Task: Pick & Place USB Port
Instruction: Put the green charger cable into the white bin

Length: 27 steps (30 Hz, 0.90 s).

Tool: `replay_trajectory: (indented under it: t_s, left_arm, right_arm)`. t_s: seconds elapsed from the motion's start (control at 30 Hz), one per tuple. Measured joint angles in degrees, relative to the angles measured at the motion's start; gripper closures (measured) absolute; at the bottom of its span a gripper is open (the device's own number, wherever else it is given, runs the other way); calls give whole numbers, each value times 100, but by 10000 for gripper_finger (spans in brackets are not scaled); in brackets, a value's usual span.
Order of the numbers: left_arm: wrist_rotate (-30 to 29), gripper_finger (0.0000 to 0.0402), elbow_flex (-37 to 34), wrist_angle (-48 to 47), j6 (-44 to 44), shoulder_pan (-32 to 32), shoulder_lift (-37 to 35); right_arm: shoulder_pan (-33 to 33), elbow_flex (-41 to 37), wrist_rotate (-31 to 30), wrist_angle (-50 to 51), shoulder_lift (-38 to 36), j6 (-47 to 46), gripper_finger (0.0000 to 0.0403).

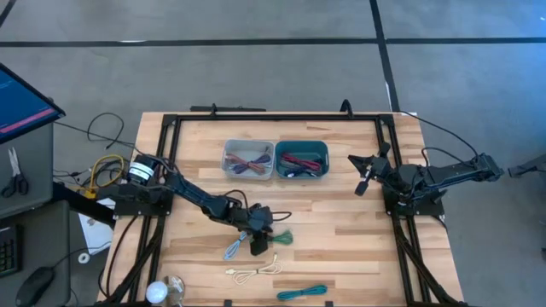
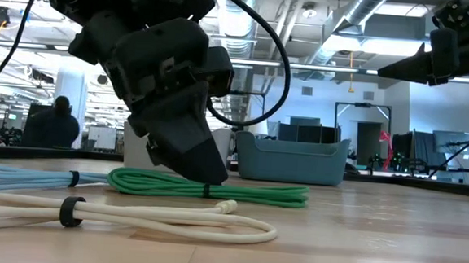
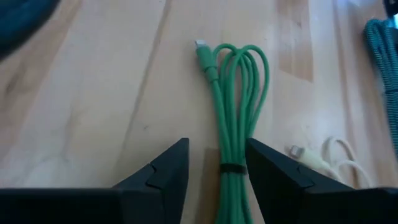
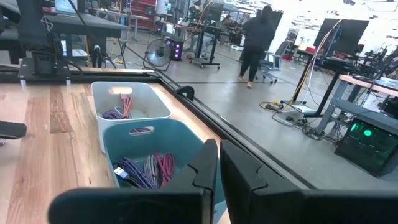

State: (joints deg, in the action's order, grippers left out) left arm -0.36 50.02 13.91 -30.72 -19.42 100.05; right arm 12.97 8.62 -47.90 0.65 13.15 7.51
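Observation:
A green USB cable [image 3: 239,93], coiled and bound with a black tie, lies flat on the wooden table [image 1: 341,239], just near of the bins. My left gripper [image 3: 217,146] is open and low over it, one finger on each side of the bundle at the tie. In the low view its fingertips [image 2: 203,174] reach down to the green coil [image 2: 247,189]; I cannot tell whether they touch it. My right gripper [image 4: 218,152] is shut, raised above the table's right part [image 1: 365,173], beside the teal bin [image 1: 326,162].
A grey bin [image 1: 230,170] and the teal bin at the table's far middle hold bundled cables. A light blue cable [image 1: 233,250], a cream cable [image 1: 254,272] and a teal cable [image 1: 302,292] lie near the table's near edge. A round white object [image 1: 158,292] sits at the near left corner.

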Motion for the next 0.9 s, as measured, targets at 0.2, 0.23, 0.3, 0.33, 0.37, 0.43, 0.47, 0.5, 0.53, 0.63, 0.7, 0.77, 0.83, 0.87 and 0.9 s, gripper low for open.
replay_trajectory:
  t_s: [0.2,0.23,0.3,0.33,0.37,0.43,0.47,0.5,0.53,0.63,0.7,0.77,0.83,0.87,0.9]
  left_arm:
    - [343,242,0,6,-169,-18,7]
    - [357,242,0,9,-173,-21,7]
    - [358,242,0,9,-175,-24,9]
    - [337,242,-1,8,-176,-24,11]
    - [300,242,-2,6,-178,-26,11]
    - [223,242,-4,6,-178,-33,11]
    - [206,242,-4,6,-178,-35,11]
    - [195,242,-4,4,-178,-35,13]
    - [183,242,-6,4,-178,-35,13]
    - [144,242,-15,26,-178,-35,68]
    - [130,242,-14,35,-178,-35,135]
    - [84,242,-15,84,-175,-35,199]
    - [23,242,-5,126,-173,-38,279]
    - [11,242,-9,161,-171,-39,307]
    - [-7,242,-7,181,-171,-39,329]
  right_arm:
    - [0,0,0,1,0,0,390]
    - [0,0,0,3,0,0,390]
    - [0,0,0,2,0,0,390]
    - [0,0,0,2,0,0,390]
    - [0,0,0,1,0,0,390]
    - [0,0,2,2,0,0,390]
    - [0,0,2,2,0,0,390]
    - [0,0,2,1,0,0,390]
    - [0,0,2,1,0,0,390]
    - [0,0,1,-2,0,-1,390]
    - [0,0,2,-10,0,0,390]
    - [0,0,2,-25,-2,-1,390]
    - [2,0,2,-32,-7,-2,390]
    - [2,0,2,-32,-7,-2,390]
    - [2,0,4,-29,-5,-2,390]
